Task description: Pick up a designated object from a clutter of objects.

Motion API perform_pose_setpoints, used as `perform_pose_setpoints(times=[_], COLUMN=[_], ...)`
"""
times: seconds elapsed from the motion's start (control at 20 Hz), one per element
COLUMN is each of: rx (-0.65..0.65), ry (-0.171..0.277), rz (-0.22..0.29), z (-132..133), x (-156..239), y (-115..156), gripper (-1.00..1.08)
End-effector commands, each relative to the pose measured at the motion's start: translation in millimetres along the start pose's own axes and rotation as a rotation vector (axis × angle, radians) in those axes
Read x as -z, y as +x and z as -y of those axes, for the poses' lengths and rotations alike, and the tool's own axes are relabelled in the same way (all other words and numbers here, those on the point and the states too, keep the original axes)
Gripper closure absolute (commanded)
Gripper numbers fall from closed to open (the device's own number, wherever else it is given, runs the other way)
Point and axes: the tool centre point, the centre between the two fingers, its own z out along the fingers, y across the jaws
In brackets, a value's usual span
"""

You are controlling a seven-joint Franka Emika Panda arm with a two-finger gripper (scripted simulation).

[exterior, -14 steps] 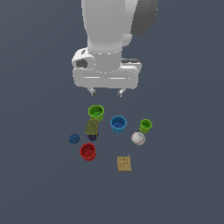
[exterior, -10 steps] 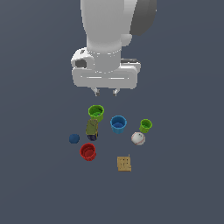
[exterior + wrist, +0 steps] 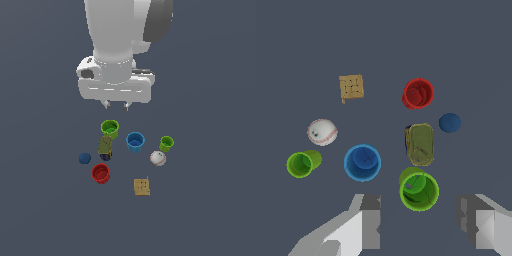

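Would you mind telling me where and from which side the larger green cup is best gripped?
Probably from above, by the rim. The larger green cup stands upright, mouth open upward, so one finger could go inside and one outside its wall. The olive can lies close beside it, so pinch the side away from that. The gripper is open above.

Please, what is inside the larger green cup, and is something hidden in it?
The larger green cup stands upright and looks empty: the wrist view shows only its green inner wall and floor. The olive can lies beside it, not inside. Nothing covers the opening.
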Motion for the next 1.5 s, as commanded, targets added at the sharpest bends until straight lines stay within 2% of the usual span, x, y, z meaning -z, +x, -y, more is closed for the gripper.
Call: perform_pose_setpoints(times=[0.0, 0.4, 0.8, 1.15, 1.45], rx=[-0.029, -0.244, -0.630, -0.894, -1.004], ry=[0.009, 0.067, 0.132, 0.149, 0.149], rz=[0.009, 0.071, 0.178, 0.248, 0.277], z=[-3.5, -26.4, -62.4, -82.6, -89.9], x=[-8.5, -65.3, -151.3, -199.7, -217.9], y=[-2.5, -24.4, -77.6, -122.2, -142.8], gripper=[-0.20, -0.20, -0.20, -0.20, -0.20])
